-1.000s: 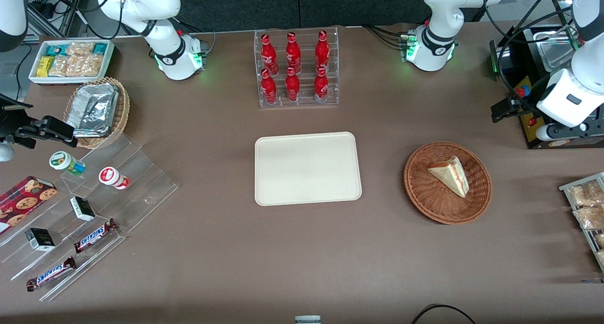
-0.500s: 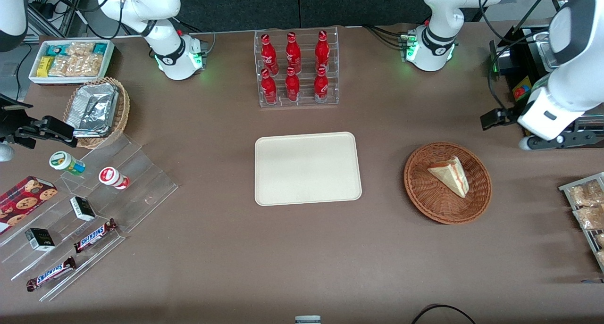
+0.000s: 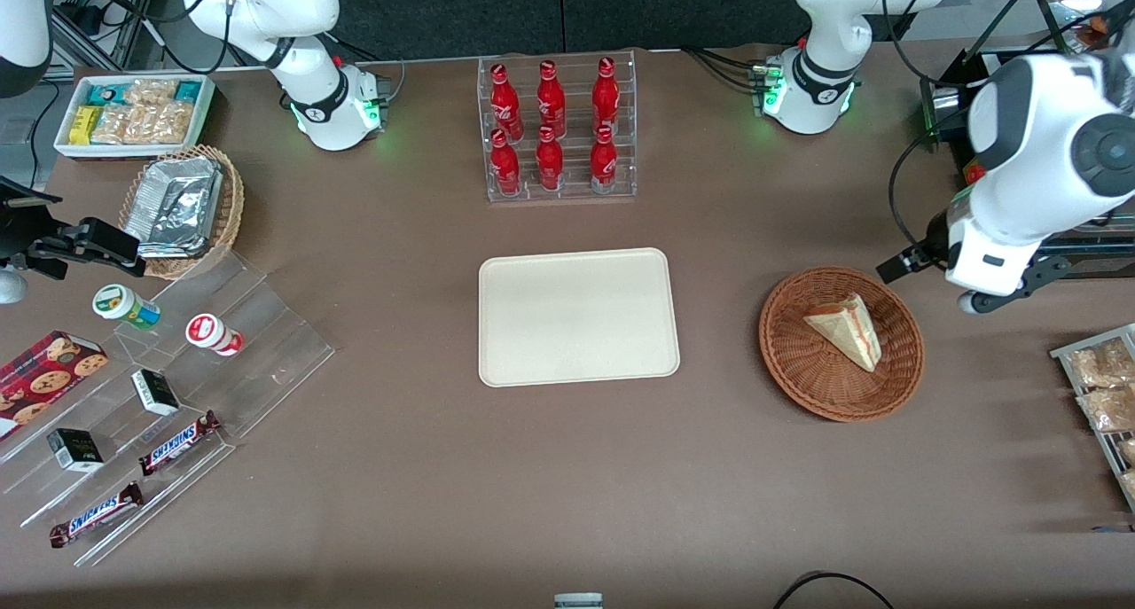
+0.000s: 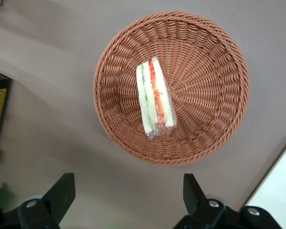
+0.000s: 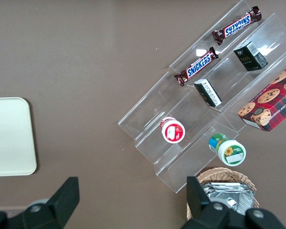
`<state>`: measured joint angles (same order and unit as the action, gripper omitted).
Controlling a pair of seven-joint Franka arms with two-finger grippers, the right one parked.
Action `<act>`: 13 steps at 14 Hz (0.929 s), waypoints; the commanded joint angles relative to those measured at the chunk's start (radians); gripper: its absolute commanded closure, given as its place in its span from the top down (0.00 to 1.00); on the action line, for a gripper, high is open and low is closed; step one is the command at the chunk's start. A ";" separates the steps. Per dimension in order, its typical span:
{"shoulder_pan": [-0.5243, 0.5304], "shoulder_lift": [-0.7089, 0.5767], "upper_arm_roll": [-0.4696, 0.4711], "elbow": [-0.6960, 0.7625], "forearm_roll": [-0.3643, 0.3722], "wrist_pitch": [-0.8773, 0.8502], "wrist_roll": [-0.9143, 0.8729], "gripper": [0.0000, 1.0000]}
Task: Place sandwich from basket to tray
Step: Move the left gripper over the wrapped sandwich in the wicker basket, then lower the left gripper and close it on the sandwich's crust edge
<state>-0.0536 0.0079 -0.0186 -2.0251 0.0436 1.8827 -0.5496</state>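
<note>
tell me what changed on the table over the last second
Only the working arm moved: its gripper travelled from the working arm's end of the table toward the basket and now hovers open, above the table just outside the rim, holding nothing. The sandwich lies untouched in the basket. The tray stayed bare and in place, and the red bottles did not shift.

The basket (image 4: 205, 62) is ribbed brown wicker, and the sandwich (image 4: 155, 97) in it sits under glossy clear wrap. The tray (image 3: 578, 316) looks like smooth matt cream plastic on a matt brown table (image 3: 532, 485). The gripper (image 4: 128, 202), above the table just beside the basket, has matt black fingers (image 4: 62, 193).
</note>
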 commanded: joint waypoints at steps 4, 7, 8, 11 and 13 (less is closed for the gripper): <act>0.000 0.076 -0.001 -0.095 -0.005 0.238 -0.076 1.00; 0.004 0.122 -0.001 -0.104 -0.085 0.311 -0.076 1.00; 0.004 0.132 -0.001 -0.121 -0.091 0.341 -0.076 1.00; 0.006 0.162 -0.001 -0.171 -0.094 0.444 -0.076 1.00; 0.009 0.184 -0.001 -0.178 -0.097 0.467 -0.082 1.00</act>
<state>-0.0489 0.1809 -0.0185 -2.1895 -0.0377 2.3164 -0.6157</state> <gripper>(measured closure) 0.000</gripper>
